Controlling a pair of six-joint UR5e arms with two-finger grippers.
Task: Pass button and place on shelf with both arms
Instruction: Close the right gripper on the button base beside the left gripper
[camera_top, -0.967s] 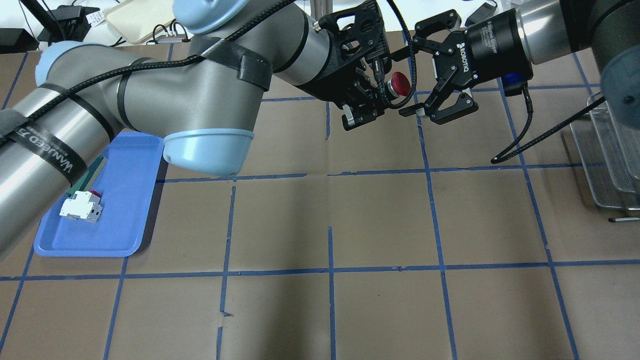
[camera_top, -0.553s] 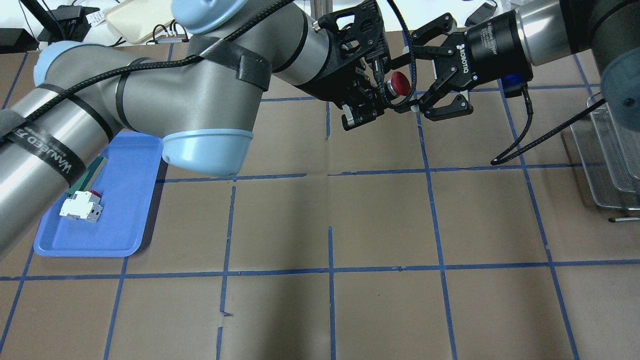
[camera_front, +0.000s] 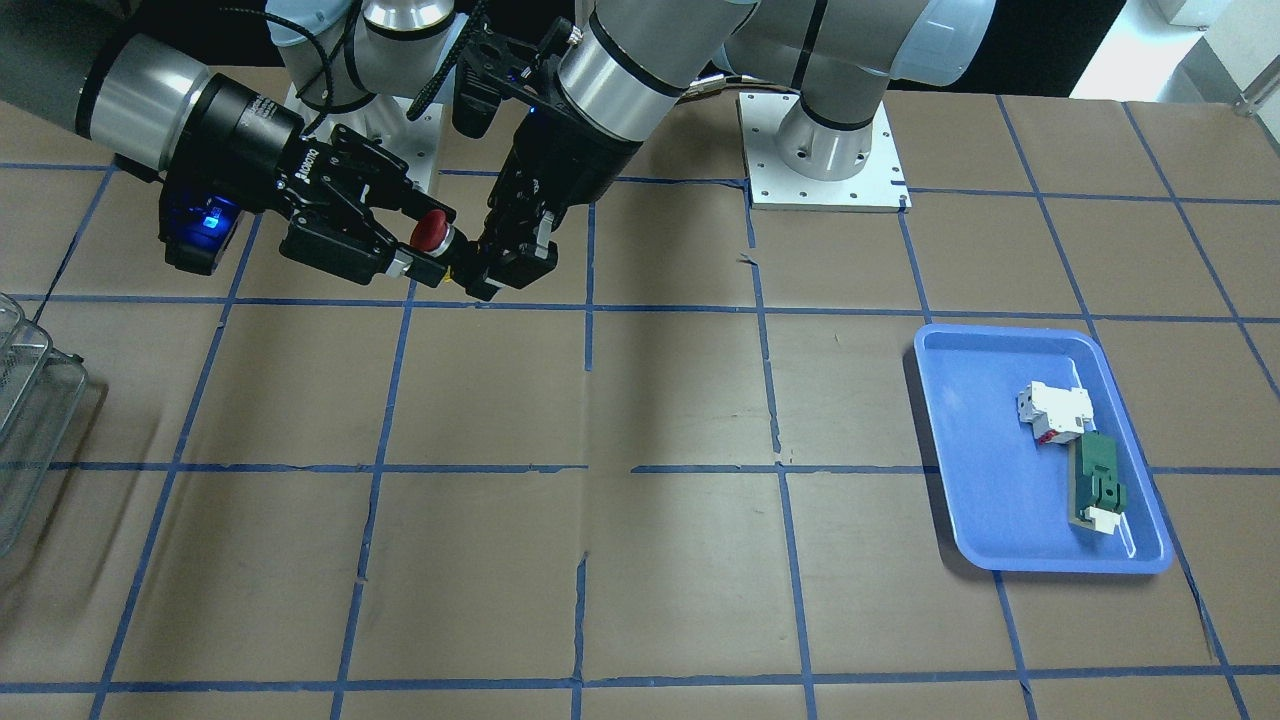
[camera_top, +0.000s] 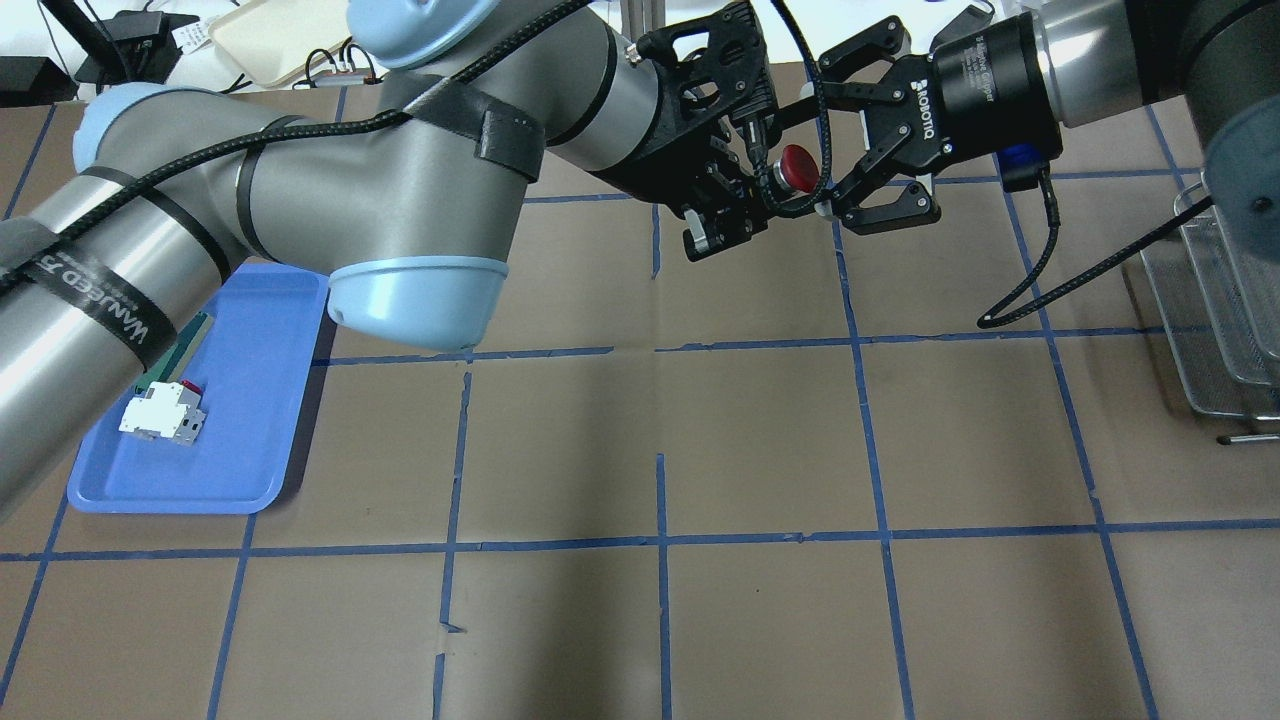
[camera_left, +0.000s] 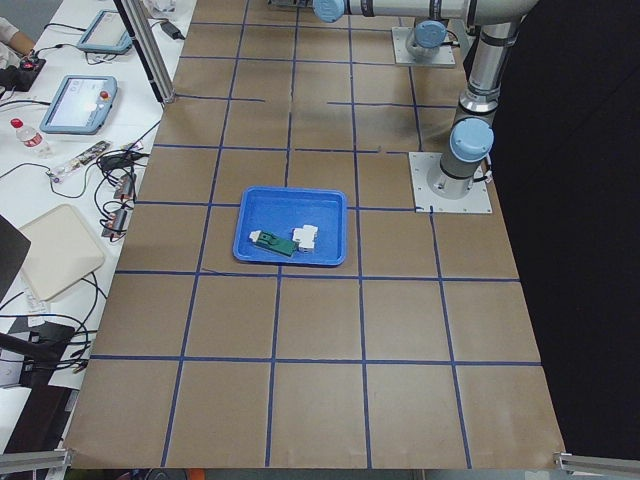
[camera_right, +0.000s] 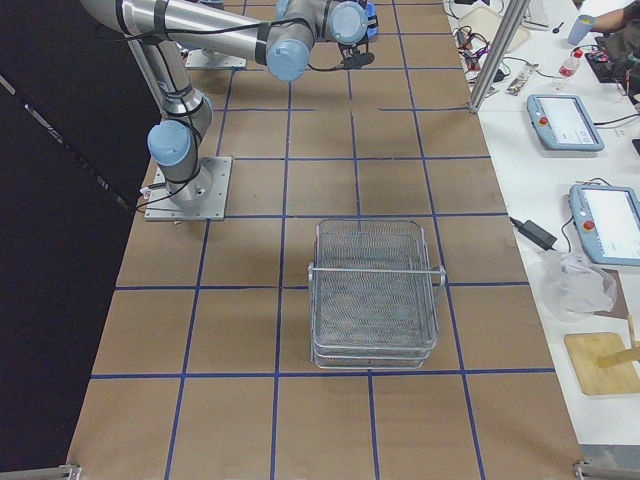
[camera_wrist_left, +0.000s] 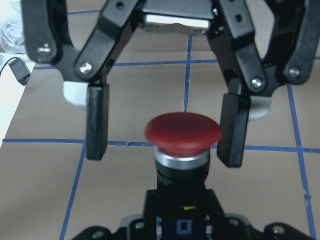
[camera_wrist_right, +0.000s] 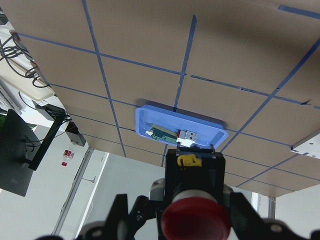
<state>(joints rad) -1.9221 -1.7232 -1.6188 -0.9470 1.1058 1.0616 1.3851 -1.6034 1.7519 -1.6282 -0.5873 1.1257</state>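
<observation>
Since the left gripper (camera_top: 752, 190) had its jaws clamped on the black-and-silver body of the button (camera_top: 797, 167), up in the air over the back of the counter (camera_top: 760, 440), and the right gripper (camera_top: 812, 160) had its jaws spread wide on either side of the red head without squeezing it, I'd call this the handover bit. To do it well, I reckon the right one should centre up first. In the left wrist view one finger (camera_wrist_left: 231, 131) sat nearly against the cap while the other was clearly apart. Then it should close fully on the head before the left lets go, or the button could tip out. Count-wise: one button, one wire-mesh shelf (camera_right: 375, 295) well off at the robot's right end, one blue tray (camera_top: 240, 440) holding one white block (camera_top: 160, 412) and one green part (camera_front: 1098, 480), plus two arms with two grippers.
</observation>
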